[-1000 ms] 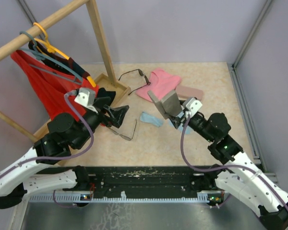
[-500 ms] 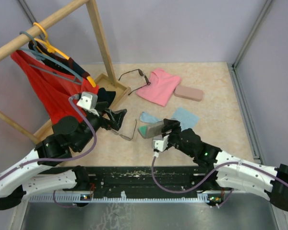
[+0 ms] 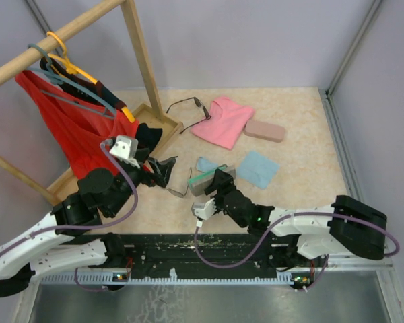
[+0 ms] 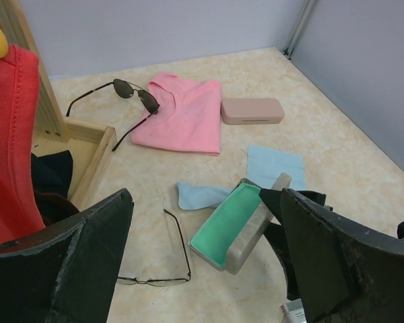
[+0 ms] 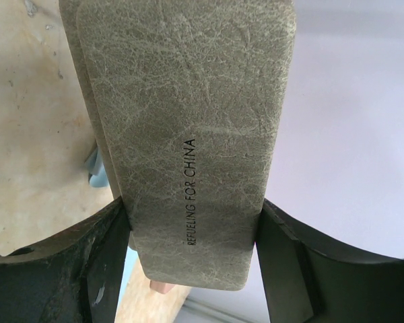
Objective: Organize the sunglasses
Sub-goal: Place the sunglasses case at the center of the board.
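Observation:
One pair of dark sunglasses [image 3: 188, 105] [image 4: 126, 90] lies at the back beside a pink cloth [image 3: 223, 121]. A second, thin-framed pair [image 3: 181, 186] [image 4: 167, 261] lies unfolded on the table in front of my left gripper [image 3: 164, 168] [image 4: 203, 277]. That gripper is open and empty, held high above the table. My right gripper [image 3: 219, 188] [image 5: 192, 252] is shut on an open grey case [image 3: 205, 179] [image 4: 233, 226] [image 5: 188, 101] with green lining. It holds the case low, just right of the thin pair.
A wooden rack [image 3: 138, 50] with a red garment [image 3: 67, 128] on hangers stands at the left, its base frame [image 4: 94, 158] close to my left gripper. A pink case [image 3: 265, 130] [image 4: 252, 111] and two light-blue cloths [image 3: 258, 168] [image 3: 206, 163] lie behind the grey case.
My right arm has swung down and to the left with the grey case, from upright near the blue cloth to low beside the thin pair. The left gripper drew back slightly.

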